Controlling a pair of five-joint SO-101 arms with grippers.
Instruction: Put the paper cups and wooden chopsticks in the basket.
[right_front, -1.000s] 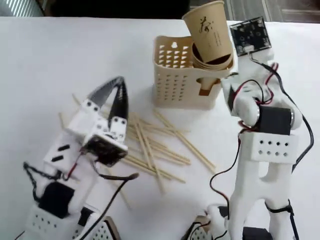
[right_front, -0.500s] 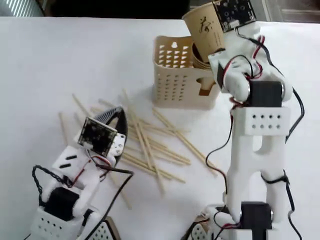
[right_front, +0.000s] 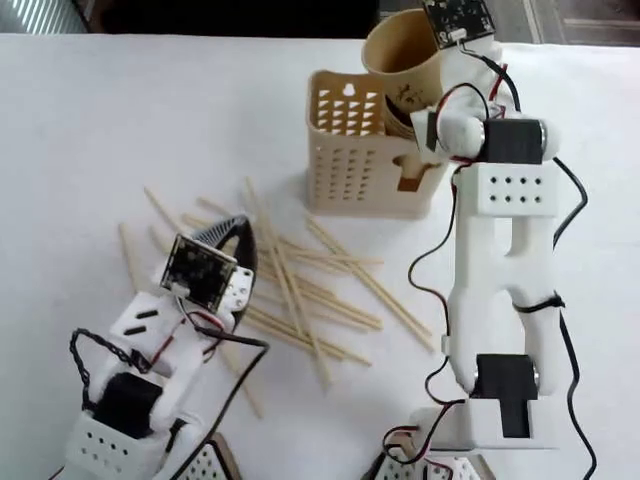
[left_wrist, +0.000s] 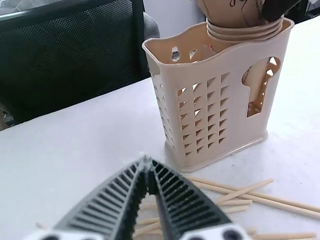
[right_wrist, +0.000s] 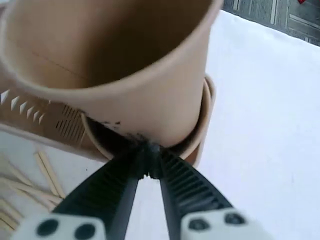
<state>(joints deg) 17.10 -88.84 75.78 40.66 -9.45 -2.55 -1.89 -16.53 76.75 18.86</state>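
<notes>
On the white table (right_front: 150, 110), a basket (right_front: 350, 170) stands near the far edge. A paper cup (right_front: 400, 50), tilted into the stacked cups (left_wrist: 240, 32) there, is pinched by the right claw (right_wrist: 148, 149); it is best straightened before release. That grip is given by the right wrist view, the whole scatter of chopsticks (right_front: 310, 290) by the high view. The left claw (left_wrist: 146, 162) is clenched, empty, above them.

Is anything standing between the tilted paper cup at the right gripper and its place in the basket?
Nothing visible does. Under the paper cup sit only the nested cups already in the basket; its base is at their rim, tilted.
</notes>
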